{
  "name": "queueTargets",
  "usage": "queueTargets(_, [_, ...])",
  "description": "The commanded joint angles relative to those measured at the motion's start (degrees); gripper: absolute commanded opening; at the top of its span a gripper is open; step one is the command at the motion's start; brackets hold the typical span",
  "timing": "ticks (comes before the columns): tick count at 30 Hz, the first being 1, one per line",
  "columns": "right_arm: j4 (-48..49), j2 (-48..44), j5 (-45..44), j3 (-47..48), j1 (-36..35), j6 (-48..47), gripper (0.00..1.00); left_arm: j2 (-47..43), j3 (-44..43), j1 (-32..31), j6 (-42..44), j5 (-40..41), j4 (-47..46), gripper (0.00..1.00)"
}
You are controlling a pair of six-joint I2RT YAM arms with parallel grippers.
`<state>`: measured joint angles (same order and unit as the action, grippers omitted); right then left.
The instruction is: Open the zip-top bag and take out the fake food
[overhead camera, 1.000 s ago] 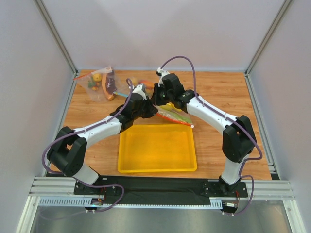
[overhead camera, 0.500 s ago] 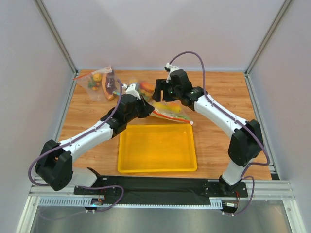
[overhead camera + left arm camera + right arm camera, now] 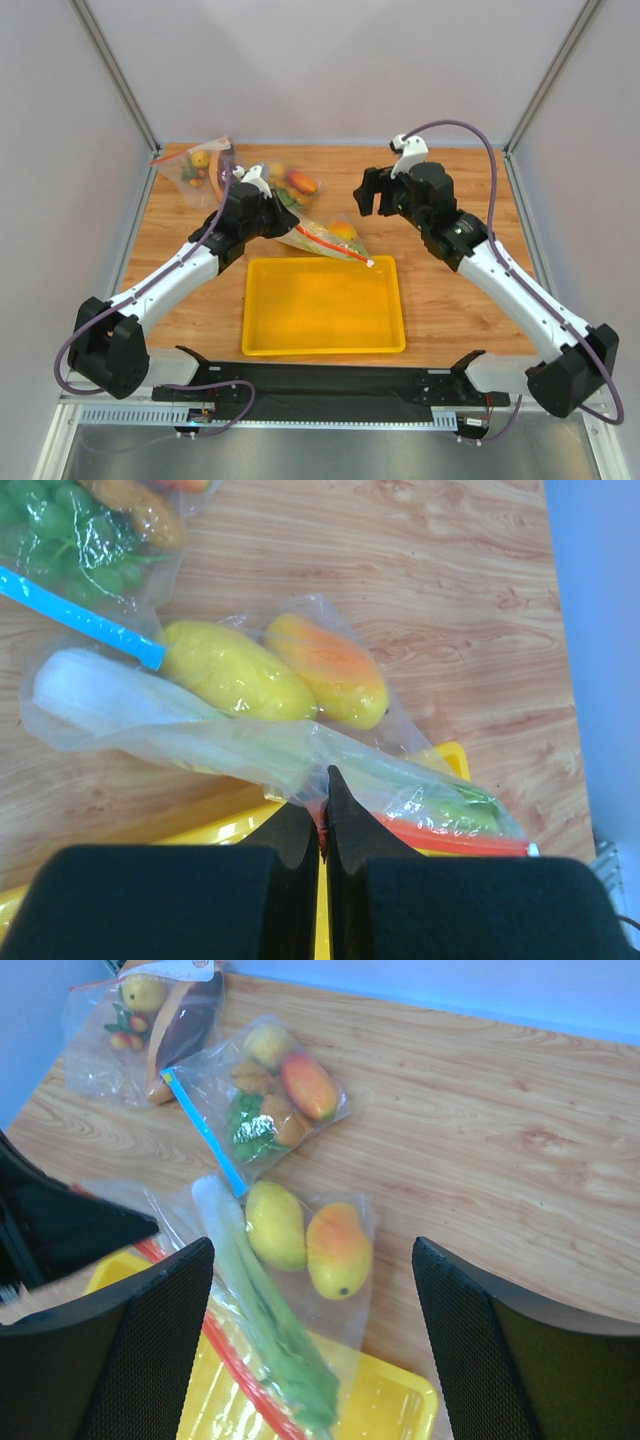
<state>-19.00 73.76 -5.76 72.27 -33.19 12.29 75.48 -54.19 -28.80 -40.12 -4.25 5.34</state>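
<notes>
**Left gripper pinches the bag by its mouth; right gripper hangs open, clear of it**

Seen from above, a wooden table (image 3: 430, 320) carries a yellow tray (image 3: 320, 305) near the arms. The bag (image 3: 325, 240), clear and crinkly, lies just beyond the tray's far edge. Its red-orange zip strip (image 3: 335, 247) slants across that far rim, so the mouth end overlaps the tray.

The left gripper (image 3: 283, 225) is clenched on the bag. Its wrist view shows the two fingers pressed together with a fold of plastic caught between them, just beside the strip (image 3: 455, 837). All the food is inside the bag: a pale stalk (image 3: 110, 695) lying lengthwise, with a yellow fruit (image 3: 235, 670) and an orange fruit (image 3: 330, 670) side by side beyond it.

The right gripper (image 3: 372, 195) is up off the table, well apart from the bag, its jaws spread wide with nothing between them. Its wrist view looks down on the bag (image 3: 300, 1290) and on a second bag with a blue strip (image 3: 265, 1090) farther off.

The step in hand appears to be opening the mouth. Whether the seal has parted cannot be told from these views. Next, the right gripper would likely need to come down and take the free lip of the mouth opposite the left's hold. The two could then pull apart. The thin, slippery film makes catching a single layer the hard part.
</notes>
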Motion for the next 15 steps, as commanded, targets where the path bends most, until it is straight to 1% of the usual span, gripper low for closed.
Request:
queueTargets(1, [7.56, -6.24, 1.88, -9.05, -0.03, -5.79, 0.81, -1.22, -4.86, 3.39, -0.49, -7.78, 1.51, 0.00])
queueTargets(2, [9.32, -9.65, 3.46, -14.30, -0.12, -7.01, 0.81, -1.04, -5.48, 4.70, -0.66, -8.92, 2.21, 0.00])
queueTargets(3, [12.47, -11.42, 4.52, -16.52, -0.03, -7.37, 0.81, -0.69, -6.18, 5.15, -0.75, -10.15, 3.00, 0.00])
queueTargets(4, [13.81, -14.57, 4.88, -18.55, -0.03, -7.89, 0.80, -0.43, -7.49, 5.59, -0.75, -12.08, 4.57, 0.00])
queueTargets(5, [14.86, -16.26, 7.66, -22.75, -0.03, -8.34, 0.80, -0.25, -8.20, 6.29, -0.84, -12.88, 5.46, 0.00])
queueTargets(6, [17.66, -17.84, 8.65, -24.70, -0.03, -9.04, 0.80, 0.01, -8.82, 6.64, -1.01, -14.80, 6.86, 0.00])
queueTargets(7, [18.47, -20.90, 9.44, -26.98, -0.12, -9.22, 0.80, 0.02, -9.87, 7.00, -1.19, -15.87, 7.22, 0.00])
queueTargets(8, [21.26, -22.41, 11.02, -28.92, -0.12, -9.39, 0.79, 0.19, -10.31, 7.52, -1.36, -16.66, 7.66, 0.00])
queueTargets(9, [24.60, -23.82, 11.47, -32.77, -0.12, -9.39, 0.78, 0.10, -11.10, 7.70, -1.63, -17.88, 8.27, 0.00])
queueTargets(11, [27.43, -27.69, 12.08, -35.61, -0.03, -9.66, 0.76, 0.10, -11.90, 7.88, -1.80, -18.77, 9.07, 0.00])
queueTargets(12, [29.18, -28.57, 12.44, -36.92, -0.12, -10.09, 0.75, 0.19, -12.16, 7.88, -1.89, -19.30, 9.33, 0.00])
queueTargets(15, [30.43, -30.42, 13.23, -39.31, -0.12, -12.11, 0.69, 0.28, -12.69, 8.49, -2.77, -22.63, 9.25, 0.00])
